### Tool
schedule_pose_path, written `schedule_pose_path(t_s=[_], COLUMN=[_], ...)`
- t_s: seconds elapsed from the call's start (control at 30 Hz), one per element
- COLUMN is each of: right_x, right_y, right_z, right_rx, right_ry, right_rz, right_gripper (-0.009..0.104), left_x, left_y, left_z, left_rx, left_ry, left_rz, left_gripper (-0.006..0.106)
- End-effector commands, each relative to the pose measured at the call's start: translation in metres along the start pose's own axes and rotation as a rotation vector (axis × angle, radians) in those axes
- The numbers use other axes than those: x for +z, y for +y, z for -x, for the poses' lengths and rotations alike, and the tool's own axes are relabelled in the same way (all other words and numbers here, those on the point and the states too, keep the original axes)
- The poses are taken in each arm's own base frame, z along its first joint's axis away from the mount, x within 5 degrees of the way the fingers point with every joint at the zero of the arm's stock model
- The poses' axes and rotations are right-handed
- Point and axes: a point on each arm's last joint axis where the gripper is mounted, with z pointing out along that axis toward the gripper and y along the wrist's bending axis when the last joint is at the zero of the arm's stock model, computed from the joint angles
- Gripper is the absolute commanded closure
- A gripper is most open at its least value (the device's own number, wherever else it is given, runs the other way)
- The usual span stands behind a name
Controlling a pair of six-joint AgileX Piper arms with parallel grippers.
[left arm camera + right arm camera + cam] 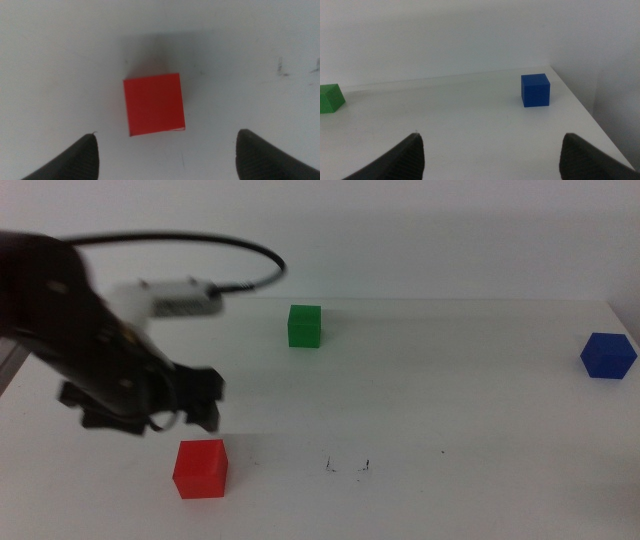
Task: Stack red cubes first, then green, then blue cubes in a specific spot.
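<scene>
The red cube (200, 468) rests on the white table at the front left. My left gripper (205, 402) hovers just above and behind it. In the left wrist view the red cube (154, 104) lies ahead of the open left gripper (165, 150), between the lines of its two jaws, untouched. The spot's black scribbles (348, 467) mark the tabletop to the right of the red cube, and they also show as scribbles (282, 67) in the left wrist view. The green cube (305, 326) sits at the back centre. The blue cube (608, 355) sits far right. My right gripper (490, 150) is open and empty, well short of the blue cube (535, 90).
The table's right edge (590, 115) runs close beside the blue cube. The green cube (331, 97) shows at the side of the right wrist view. A black cable (250, 255) loops from the left arm over the back of the table.
</scene>
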Motion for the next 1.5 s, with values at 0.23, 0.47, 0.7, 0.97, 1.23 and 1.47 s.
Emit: schedule_pose_path(t_s=[0.23, 0.47, 0.7, 0.97, 1.23, 1.47], right_x=[0.0, 0.0, 0.0, 0.0, 0.0, 0.0], right_y=[0.0, 0.0, 0.0, 0.0, 0.0, 0.0], right_z=[0.0, 0.0, 0.0, 0.0, 0.0, 0.0], right_rx=[-0.012, -0.012, -0.012, -0.012, -0.012, -0.012], right_ry=[-0.013, -0.013, -0.013, -0.013, -0.013, -0.013], right_rz=[-0.006, -0.006, -0.006, -0.006, -0.006, -0.006], right_gripper=[0.002, 0.002, 0.002, 0.002, 0.002, 0.002], left_x=[0.062, 0.096, 0.116, 0.102, 0.084, 0.106], left_y=[-0.005, -0.004, -0.001, -0.025, -0.14, -0.173], left_z=[0.012, 0.016, 0.013, 0.015, 0.036, 0.058], left_rx=[-0.036, -0.042, -0.07, -0.133, -0.014, -0.001], left_ry=[0.101, 0.126, 0.177, 0.189, 0.062, 0.116], left_rz=[0.046, 0.057, 0.078, 0.033, 0.047, 0.073], left_gripper=[0.007, 0.007, 0.025, 0.086, 0.102, 0.102])
